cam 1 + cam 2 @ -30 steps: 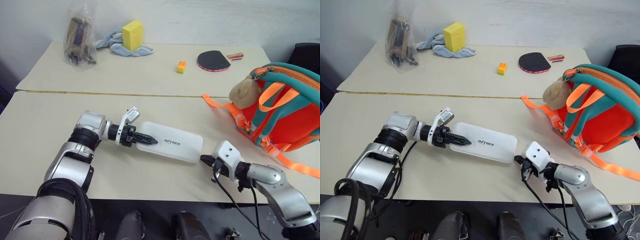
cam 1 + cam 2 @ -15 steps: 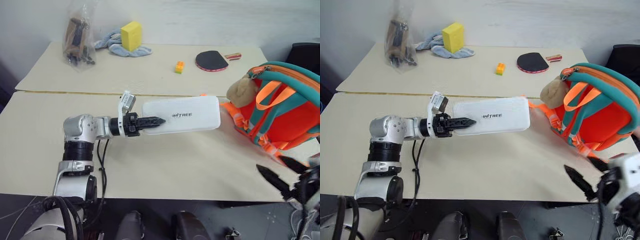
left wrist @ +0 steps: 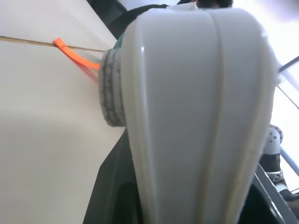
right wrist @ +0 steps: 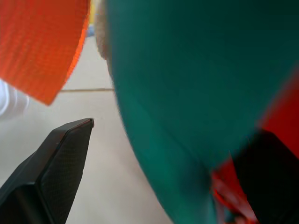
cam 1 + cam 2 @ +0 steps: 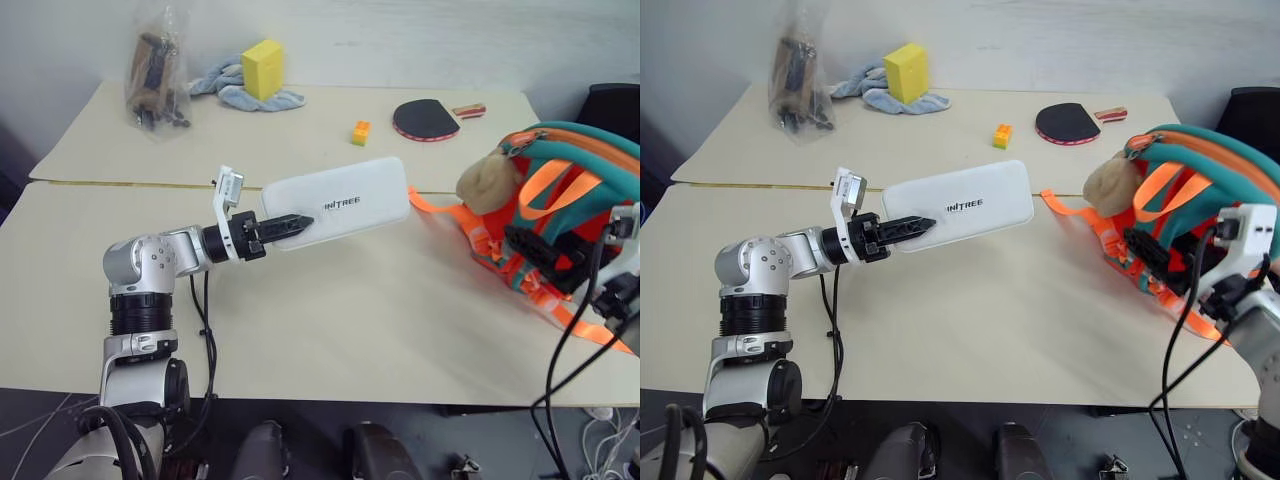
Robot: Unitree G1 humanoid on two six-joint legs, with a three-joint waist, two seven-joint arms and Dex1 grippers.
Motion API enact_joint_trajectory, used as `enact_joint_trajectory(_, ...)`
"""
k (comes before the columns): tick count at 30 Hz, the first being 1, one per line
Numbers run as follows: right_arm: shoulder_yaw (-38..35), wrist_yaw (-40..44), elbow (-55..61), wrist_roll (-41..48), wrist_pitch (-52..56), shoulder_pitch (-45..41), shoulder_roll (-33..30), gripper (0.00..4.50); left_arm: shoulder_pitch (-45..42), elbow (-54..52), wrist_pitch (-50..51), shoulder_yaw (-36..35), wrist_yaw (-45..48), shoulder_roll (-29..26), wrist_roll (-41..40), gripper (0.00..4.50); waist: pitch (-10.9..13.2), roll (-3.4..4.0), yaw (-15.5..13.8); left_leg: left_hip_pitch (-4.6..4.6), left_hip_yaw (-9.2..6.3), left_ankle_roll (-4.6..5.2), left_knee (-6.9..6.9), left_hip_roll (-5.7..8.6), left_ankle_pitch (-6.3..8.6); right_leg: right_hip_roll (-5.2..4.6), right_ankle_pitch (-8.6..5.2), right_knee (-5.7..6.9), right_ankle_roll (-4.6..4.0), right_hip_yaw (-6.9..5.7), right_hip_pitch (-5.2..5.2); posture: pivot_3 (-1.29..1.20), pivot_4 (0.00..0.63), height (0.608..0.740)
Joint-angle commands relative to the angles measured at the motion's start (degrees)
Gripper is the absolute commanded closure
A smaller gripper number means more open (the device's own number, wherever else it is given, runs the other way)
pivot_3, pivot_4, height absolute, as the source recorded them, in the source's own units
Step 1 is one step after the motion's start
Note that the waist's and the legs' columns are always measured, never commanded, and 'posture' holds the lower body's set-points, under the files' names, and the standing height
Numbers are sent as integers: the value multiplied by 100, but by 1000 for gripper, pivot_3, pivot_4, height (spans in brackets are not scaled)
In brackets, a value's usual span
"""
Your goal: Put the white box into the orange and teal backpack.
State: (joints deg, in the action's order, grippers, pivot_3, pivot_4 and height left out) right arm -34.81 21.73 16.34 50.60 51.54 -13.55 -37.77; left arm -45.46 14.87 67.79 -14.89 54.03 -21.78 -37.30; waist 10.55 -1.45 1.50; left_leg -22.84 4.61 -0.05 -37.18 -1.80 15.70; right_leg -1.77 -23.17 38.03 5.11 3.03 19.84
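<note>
Even, diffuse light falls from above, so the pale surface [image 5: 330, 320] reads bright and the white box [image 5: 340, 203] casts only a faint, soft shadow beneath it. Both head views are mostly sharp, with blur around the moving right gripper. In the left wrist view the box [image 3: 196, 116] is soft-focused against a blown-out bright corner, and in the right wrist view the orange and teal backpack [image 4: 187, 79] is a close blur.

Orange and teal backpack [image 5: 575, 225]: right side cut off by the frame edge. Right pincer [image 5: 545, 262]: fingertips stand out dark against the backpack. Clear bag [image 5: 158, 75]: contents indistinct.
</note>
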Motion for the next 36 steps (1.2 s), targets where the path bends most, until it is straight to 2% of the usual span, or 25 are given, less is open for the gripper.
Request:
enact_joint_trajectory(1,248,175,-199,-189,-294,-318,-149,36,-106,26,-264,-57,78,-80,-201,3197,0,0,-2,-4,0,0,-1,0,0,0,0,0,0,0,3,0,150,740)
enact_joint_trajectory(3,427,325,-283,-250,-408,-478,-141,208,-119,76,-341,-110,-34,-77,-200,3197,0,0,8,-21,0,2,-7,0,0,-1,0,2,1,0,16,0,150,740)
enact_joint_trajectory(6,645,631,-258,-263,-485,-533,-174,981,-165,190,-515,-181,-184,-74,-181,3197,0,0,10,-44,1,4,-15,1,-1,-3,1,21,1,1,44,0,150,740)
enact_joint_trajectory(11,728,1150,16,-27,-379,-435,-380,2743,-420,448,-746,-226,-255,-144,-202,3197,0,0,9,-47,3,1,-14,-1,-6,0,1,41,1,2,59,0,150,740)
enact_joint_trajectory(16,556,1860,750,1068,162,-277,-823,4481,-929,584,-902,-171,-345,-262,-153,3197,0,-1,13,-53,3,1,-11,-2,-7,2,1,42,1,3,65,0,150,740)
enact_joint_trajectory(21,198,2308,1550,2401,682,88,-1526,4481,-1342,399,-1270,241,239,-501,-86,3197,1,-1,12,-55,2,1,-7,-2,-7,1,1,39,1,1,64,0,150,740)
enact_joint_trajectory(27,-627,2427,1729,3928,980,684,-2203,4481,-1566,300,-1604,730,1461,-946,-99,3197,2,-3,13,-55,1,1,-8,-5,-8,4,1,29,1,3,63,0,150,740)
enact_joint_trajectory(31,-1288,2609,1650,4216,1233,1242,-2496,4481,-1646,233,-1882,1117,2279,-1181,-24,3197,4,-5,-8,-55,1,5,-13,-2,-10,2,1,25,1,3,55,0,150,740)
enact_joint_trajectory(36,-1800,2831,1692,4218,1376,1856,-2560,4481,-1636,533,-2493,1568,2687,-1193,384,3197,3,-5,-12,-55,-1,9,-13,0,-8,1,1,14,1,3,49,0,150,740)
